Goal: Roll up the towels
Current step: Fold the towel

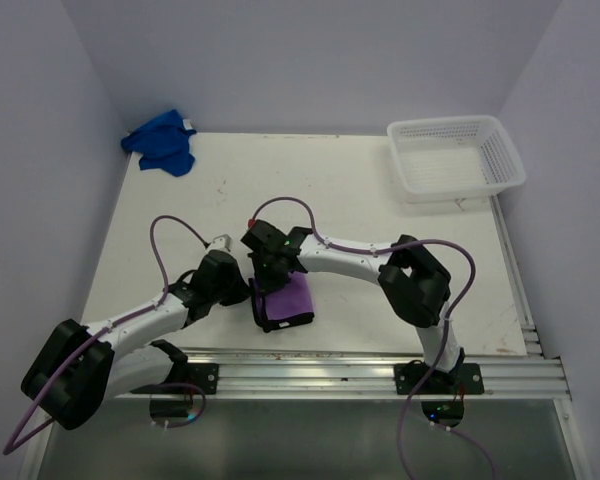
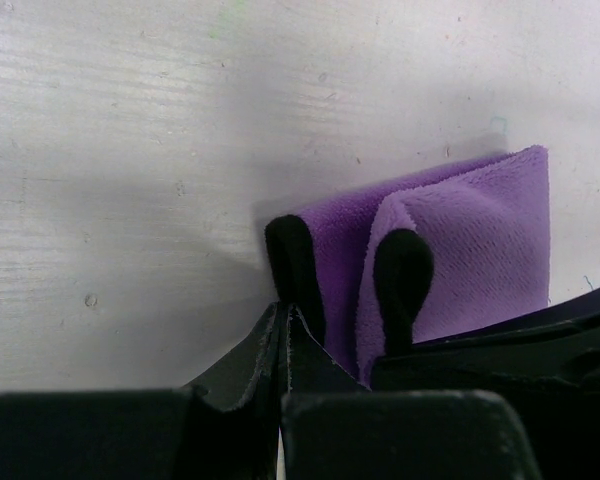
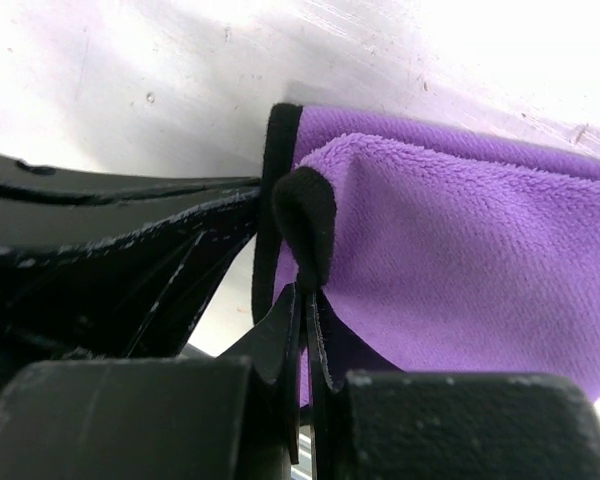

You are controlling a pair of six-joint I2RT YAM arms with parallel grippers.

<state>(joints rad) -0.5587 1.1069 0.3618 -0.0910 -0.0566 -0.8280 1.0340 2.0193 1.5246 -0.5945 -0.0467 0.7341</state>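
At top right overhead sits a white basket, blue towel top left; wrist views show left hand and right hand pinching the purple towel.

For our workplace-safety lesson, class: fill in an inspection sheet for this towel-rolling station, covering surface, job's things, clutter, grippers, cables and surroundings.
Surface: white table, lightly scuffed.
Job's things: purple towel folded near the arms; blue towel crumpled, far left corner.
Clutter: white mesh basket, far right corner.
Grippers: left gripper and right gripper both shut on the purple towel's black edge.
Cables: purple cables loop loosely over both arms.
Surroundings: pale walls on three sides; metal rail along near edge.
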